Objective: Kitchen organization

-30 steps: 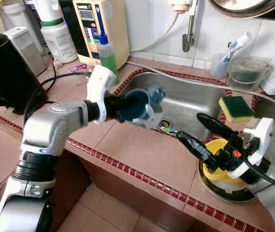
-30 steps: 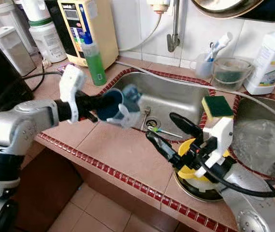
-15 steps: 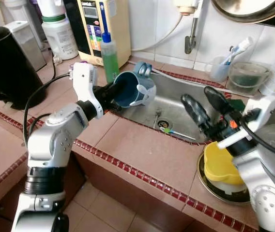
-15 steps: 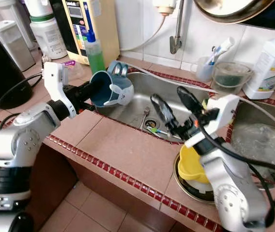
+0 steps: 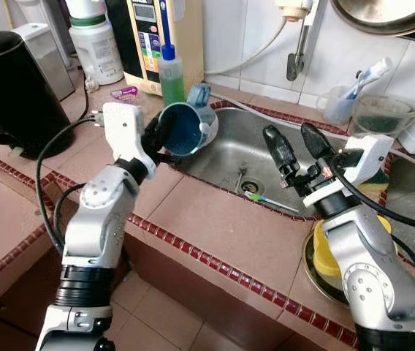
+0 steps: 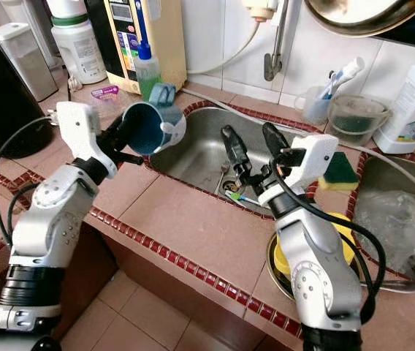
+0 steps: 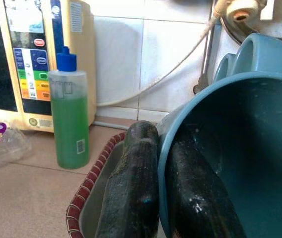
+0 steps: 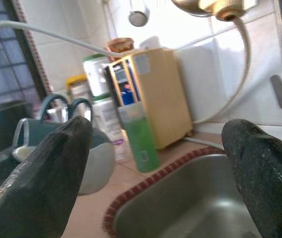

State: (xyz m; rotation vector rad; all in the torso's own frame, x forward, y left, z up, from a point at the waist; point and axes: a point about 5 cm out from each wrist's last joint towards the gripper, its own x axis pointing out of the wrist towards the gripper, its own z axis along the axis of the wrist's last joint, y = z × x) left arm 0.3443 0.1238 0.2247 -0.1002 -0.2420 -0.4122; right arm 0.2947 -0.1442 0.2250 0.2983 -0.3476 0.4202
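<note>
Tipped on its side, the blue cup [image 5: 185,130] stayed pinched by its rim in the left gripper [image 5: 165,140] above the sink's corner; the right gripper [image 5: 295,150] hung spread and empty over the basin. Setting the cup down looked still to come.

yellow bowl [image 5: 326,257] half hidden behind right arm; metal pan [image 5: 386,11] cut off by top edge.

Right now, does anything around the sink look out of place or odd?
One thing: a toothbrush lies in the bottom of the sink, beside the drain, while others stand in a cup by the wall. The left end effector holds the blue jug tipped on its side over the sink's corner.
</note>
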